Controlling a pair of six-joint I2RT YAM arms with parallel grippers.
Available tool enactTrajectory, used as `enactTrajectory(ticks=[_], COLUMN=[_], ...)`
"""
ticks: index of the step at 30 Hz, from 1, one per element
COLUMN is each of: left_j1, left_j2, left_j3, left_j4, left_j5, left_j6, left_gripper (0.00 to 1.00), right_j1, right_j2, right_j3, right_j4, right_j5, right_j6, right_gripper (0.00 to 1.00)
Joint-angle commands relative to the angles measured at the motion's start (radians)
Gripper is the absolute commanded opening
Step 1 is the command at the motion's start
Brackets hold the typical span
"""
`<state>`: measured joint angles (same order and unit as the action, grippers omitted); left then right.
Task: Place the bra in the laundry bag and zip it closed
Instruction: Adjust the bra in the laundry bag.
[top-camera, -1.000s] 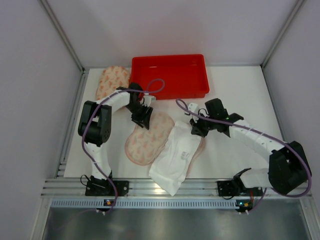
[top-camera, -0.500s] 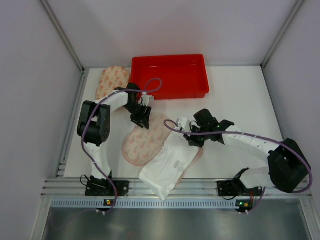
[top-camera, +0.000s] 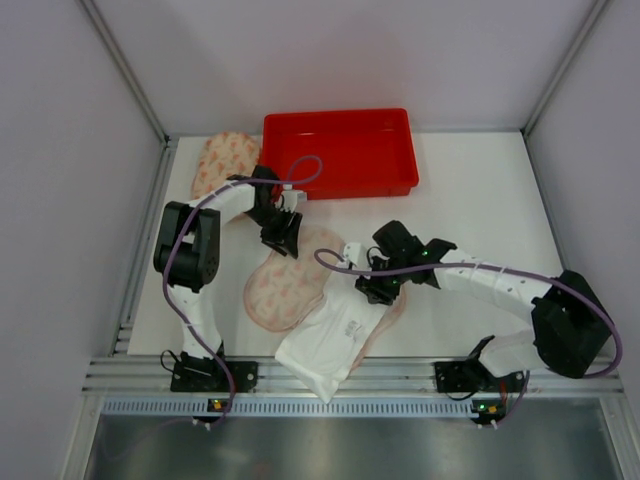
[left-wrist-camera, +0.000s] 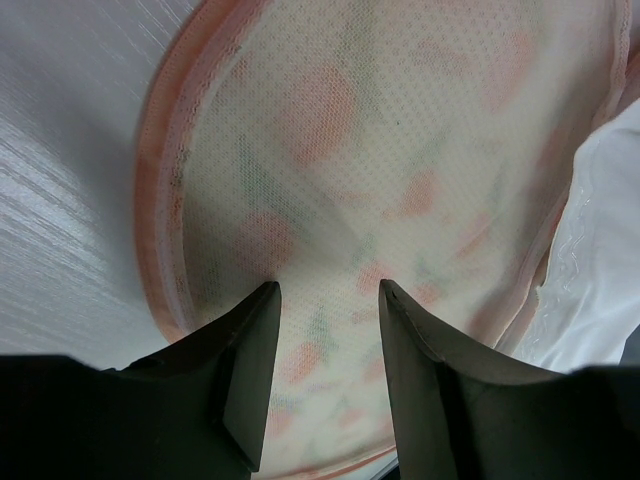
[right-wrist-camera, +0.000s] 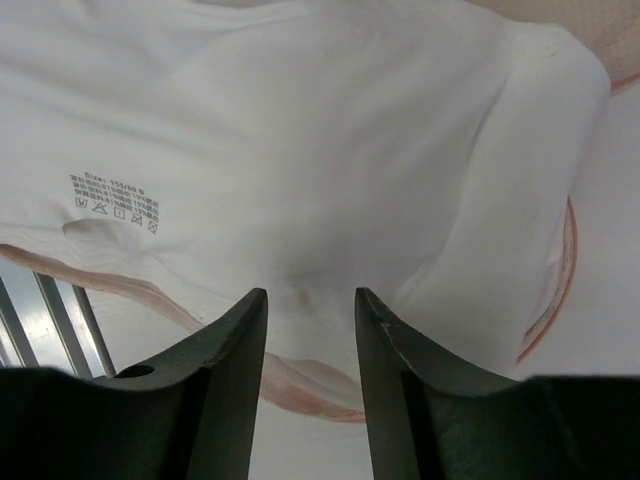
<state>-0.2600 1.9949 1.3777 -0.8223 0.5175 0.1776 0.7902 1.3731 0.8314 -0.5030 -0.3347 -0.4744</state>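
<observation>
At the near edge the white bra (top-camera: 335, 330) lies slanted on the table (top-camera: 480, 200), its near end reaching the metal rail (top-camera: 340, 375) and its printed care label (right-wrist-camera: 115, 203) facing up. A thin pink edge shows from under its right side, so it lies partly over peach fabric. The right arm rises from its base at the near right, bends at the right edge of the table and stretches low and leftward across it to the bra's far end. There the right gripper (top-camera: 372, 288) points down, its fingers opening, with the white cloth lying unpinched beneath them in the wrist view. Just left of the bra, and overlapped by it along one side, lies the peach floral mesh laundry bag (top-camera: 280, 295), flat on the table. The left arm climbs from its base at the near left to a raised elbow, reaches farther in, then folds back and down at the wrist. That sets the left gripper (top-camera: 283, 242) on the bag's far end. Its fingers stand partly open, tips on the mesh, and they do not pinch it. Beyond them sits the red tray (top-camera: 345, 183), and a second floral mesh piece (top-camera: 225, 162) touches its left end.
</observation>
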Motion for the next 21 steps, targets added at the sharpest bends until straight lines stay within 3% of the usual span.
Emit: enactTrajectory(ticks=[1,5,9,12,15,21], left_j1=[0.007,0.008,0.008,0.01,0.01,0.01], left_j2=[0.007,0.018,0.018,0.024,0.025,0.021], left_j3=[-0.025,-0.02,-0.019,-0.017,-0.016,-0.02], left_j4=[0.026,0.026,0.026,0.026,0.026,0.026], left_j5=[-0.005,0.001,0.004,0.004,0.004,-0.004], left_j6=[0.016,0.017,0.017,0.019,0.016,0.017], left_gripper=[0.5,0.5,0.5,0.5,0.5,0.5], right_j1=[-0.022,-0.101,-0.352,-0.494,-0.571,-0.65], right_j2=[-0.052,-0.08,-0.1,-0.056,0.03,0.165], right_j3=[0.015,0.052,0.107,0.13,0.146,0.1], right_j4=[-0.04,-0.088,0.002,0.072,0.096,0.087], right_j5=[-0.067,-0.153,-0.306,-0.323,-0.322,-0.369], right_j6=[0.003,0.031,0.156,0.273,0.31,0.376], right_gripper=[0.43,0.46,0.4,0.37,0.29,0.25])
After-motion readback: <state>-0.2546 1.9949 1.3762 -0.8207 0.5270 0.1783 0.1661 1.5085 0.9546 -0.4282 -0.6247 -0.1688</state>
